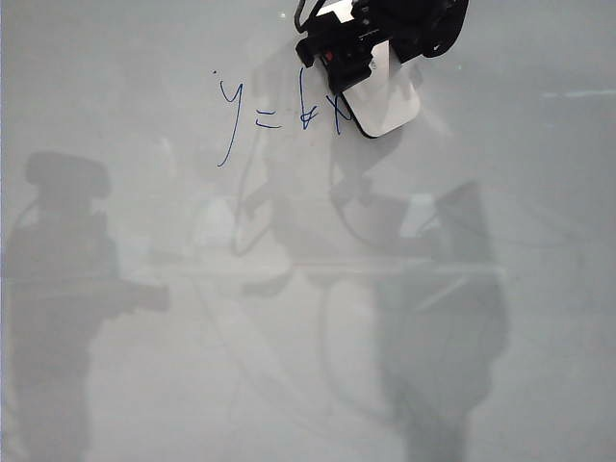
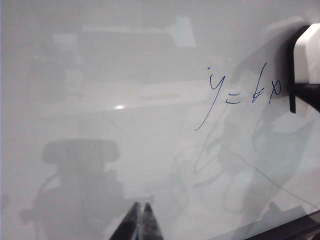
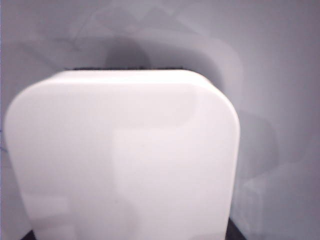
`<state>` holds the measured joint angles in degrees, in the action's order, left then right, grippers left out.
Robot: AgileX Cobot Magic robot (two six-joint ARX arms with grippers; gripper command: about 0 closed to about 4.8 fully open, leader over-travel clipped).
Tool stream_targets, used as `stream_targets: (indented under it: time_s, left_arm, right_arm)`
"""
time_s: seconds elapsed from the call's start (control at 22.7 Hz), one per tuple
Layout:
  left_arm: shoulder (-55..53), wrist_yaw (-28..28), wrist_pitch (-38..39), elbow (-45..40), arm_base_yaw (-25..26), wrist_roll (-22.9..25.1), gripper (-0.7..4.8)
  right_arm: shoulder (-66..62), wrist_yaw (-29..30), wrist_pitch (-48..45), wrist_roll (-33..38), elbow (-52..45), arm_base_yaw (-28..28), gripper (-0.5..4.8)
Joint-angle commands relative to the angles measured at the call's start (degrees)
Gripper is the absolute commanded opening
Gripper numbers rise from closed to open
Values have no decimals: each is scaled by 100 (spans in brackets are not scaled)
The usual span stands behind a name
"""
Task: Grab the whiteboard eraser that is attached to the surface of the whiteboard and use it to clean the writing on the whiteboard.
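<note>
Exterior view: One whiteboard (image 1: 308, 366) fills the frame. One line of blue writing (image 1: 279, 111), "y = kx", sits near the top edge, centre-left. One whiteboard eraser (image 1: 390, 96) lies just beside the end of the writing, its edge touching the last letter. The right tool (image 1: 361, 53) sits over the eraser's upper end and appears to grip it. Judgement: the grab is done; wiping has barely begun, since the whole line remains legible.

Left wrist view: The left tool (image 2: 140, 222) hangs well apart from the writing (image 2: 245, 92), fingertips pressed together, holding nothing. The eraser (image 2: 307, 52) shows at the frame edge beside the last letter.

Right wrist view: The eraser (image 3: 125, 155) fills most of the frame, flat against the board (image 3: 280, 75); a thin dark underside edge shows. The tool's fingertips are just visible at the bottom edge, on both sides of the eraser.
</note>
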<state>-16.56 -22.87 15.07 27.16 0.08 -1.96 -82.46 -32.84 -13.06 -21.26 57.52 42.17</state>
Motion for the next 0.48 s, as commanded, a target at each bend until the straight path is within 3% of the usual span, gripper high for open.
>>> stream_targets:
  time_s: [0.04, 0.18, 0.48]
  left_arm:
    - [2, 15, -50, 24, -9, 155, -6]
    - [2, 15, -48, 24, -7, 155, -6]
    - [2, 15, -42, 24, -9, 155, -6]
  right_arm:
    - [44, 87, -356, -323, -48, 2, 171]
    - [44, 341, -516, -951, -46, 138, 170]
    - [-46, 308, -761, -2127, 127, 599, 171]
